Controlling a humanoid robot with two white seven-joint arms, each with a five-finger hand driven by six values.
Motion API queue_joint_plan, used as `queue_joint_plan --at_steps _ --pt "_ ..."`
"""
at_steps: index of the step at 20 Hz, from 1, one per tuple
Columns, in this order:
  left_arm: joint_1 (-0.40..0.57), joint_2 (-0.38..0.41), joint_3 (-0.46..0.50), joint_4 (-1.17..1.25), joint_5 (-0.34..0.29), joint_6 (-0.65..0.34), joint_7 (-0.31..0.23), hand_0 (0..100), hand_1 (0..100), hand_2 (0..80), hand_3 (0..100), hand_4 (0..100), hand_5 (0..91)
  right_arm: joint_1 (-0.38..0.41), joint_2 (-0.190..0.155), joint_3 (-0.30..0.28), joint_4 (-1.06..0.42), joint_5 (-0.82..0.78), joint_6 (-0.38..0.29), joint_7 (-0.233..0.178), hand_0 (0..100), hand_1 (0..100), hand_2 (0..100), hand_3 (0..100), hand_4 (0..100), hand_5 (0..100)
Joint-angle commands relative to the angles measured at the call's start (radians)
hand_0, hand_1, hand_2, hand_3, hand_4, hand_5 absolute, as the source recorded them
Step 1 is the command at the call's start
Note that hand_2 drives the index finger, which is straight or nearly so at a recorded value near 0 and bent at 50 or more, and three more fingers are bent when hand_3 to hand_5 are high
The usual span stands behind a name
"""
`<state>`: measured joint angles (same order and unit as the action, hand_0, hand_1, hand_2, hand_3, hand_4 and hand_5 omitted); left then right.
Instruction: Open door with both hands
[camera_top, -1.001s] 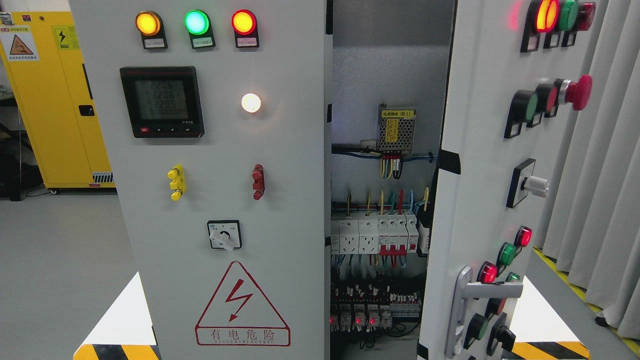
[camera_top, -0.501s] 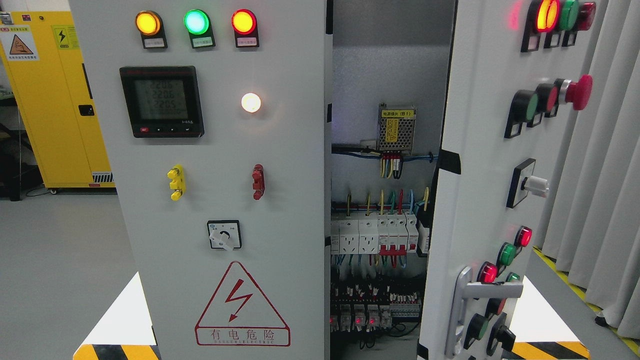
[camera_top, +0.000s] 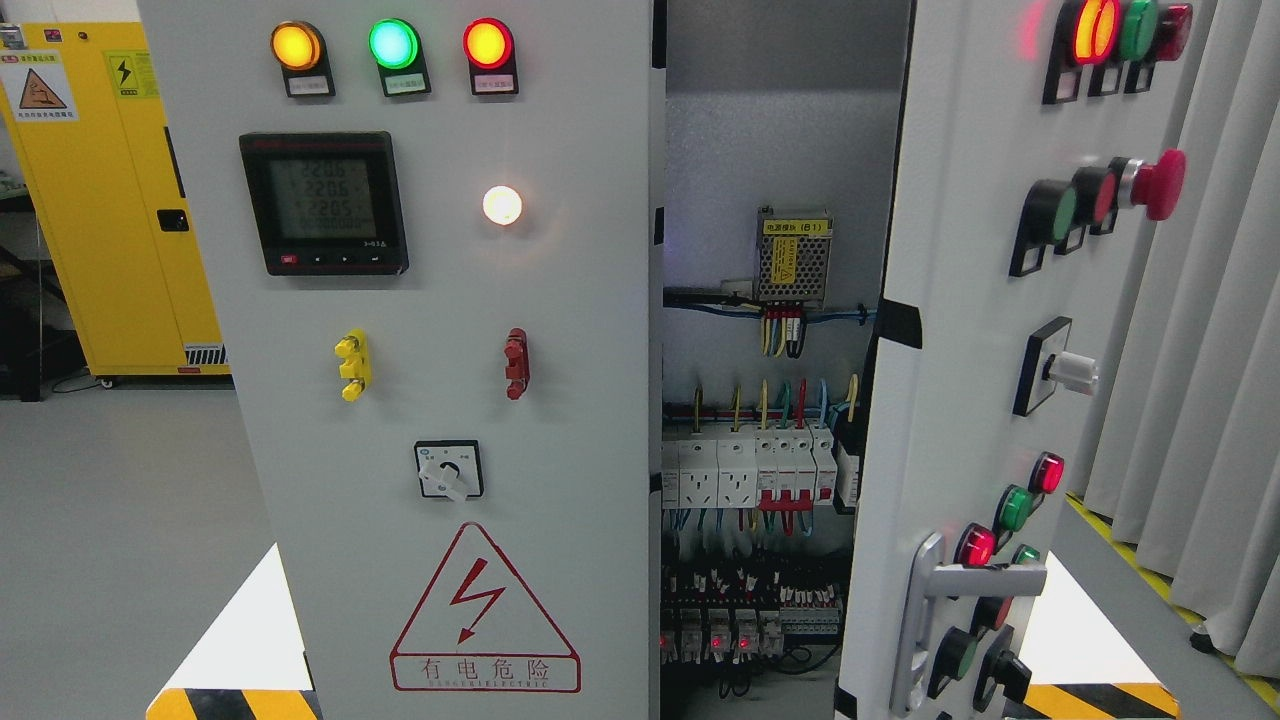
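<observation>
The right door (camera_top: 960, 400) stands swung open, its handle (camera_top: 925, 610) free, breakers (camera_top: 760, 470) exposed beside the shut left door (camera_top: 440, 400). Neither hand shows.

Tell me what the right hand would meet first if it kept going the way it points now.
That cannot be judged: neither hand is in view. Only the right door, swung partly open, and its metal handle at the lower right show.

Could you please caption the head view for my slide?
Right cabinet door swung open, exposing breakers; no hand visible.
</observation>
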<state>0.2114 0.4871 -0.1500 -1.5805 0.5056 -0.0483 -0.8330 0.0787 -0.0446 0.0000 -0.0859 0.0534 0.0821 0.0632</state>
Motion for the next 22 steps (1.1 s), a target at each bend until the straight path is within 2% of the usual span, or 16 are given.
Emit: queue_joint_plan --at_steps 1,4,6,10,12,18,22 --pt "-0.055 0.145 -0.031 -0.348 0.018 0.001 -0.003 12 56 0.0 0 0 0.0 0.003 -0.003 -0.012 0.000 0.000 0.001 0.000 0 50 4 0 0 0" --pt "-0.148 0.140 -0.028 -0.380 0.027 0.091 0.002 12 56 0.0 0 0 0.0 0.012 -0.003 -0.012 0.002 -0.001 0.001 0.000 0 50 4 0 0 0" --pt "-0.236 0.142 -0.025 -0.380 0.105 0.166 0.002 12 56 0.0 0 0 0.0 0.012 -0.005 -0.014 0.000 0.000 0.001 0.000 0 50 4 0 0 0" --pt "-0.438 0.195 -0.026 -0.374 0.328 0.312 0.002 12 56 0.0 0 0 0.0 0.012 -0.004 -0.015 0.002 -0.001 0.001 0.000 0 50 4 0 0 0" --pt "-0.521 0.197 -0.028 -0.368 0.387 0.364 0.002 12 56 0.0 0 0 0.0 0.012 -0.003 -0.015 0.002 0.000 0.001 0.000 0 50 4 0 0 0" --pt "-0.722 0.157 -0.028 -0.308 0.490 0.551 0.002 12 56 0.0 0 0 0.0 0.012 -0.003 -0.015 0.002 -0.001 0.001 0.000 0 50 4 0 0 0" --pt "-0.811 0.128 -0.029 -0.291 0.496 0.594 0.002 12 56 0.0 0 0 0.0 0.012 -0.001 -0.015 0.003 0.000 0.001 0.000 0 50 4 0 0 0"
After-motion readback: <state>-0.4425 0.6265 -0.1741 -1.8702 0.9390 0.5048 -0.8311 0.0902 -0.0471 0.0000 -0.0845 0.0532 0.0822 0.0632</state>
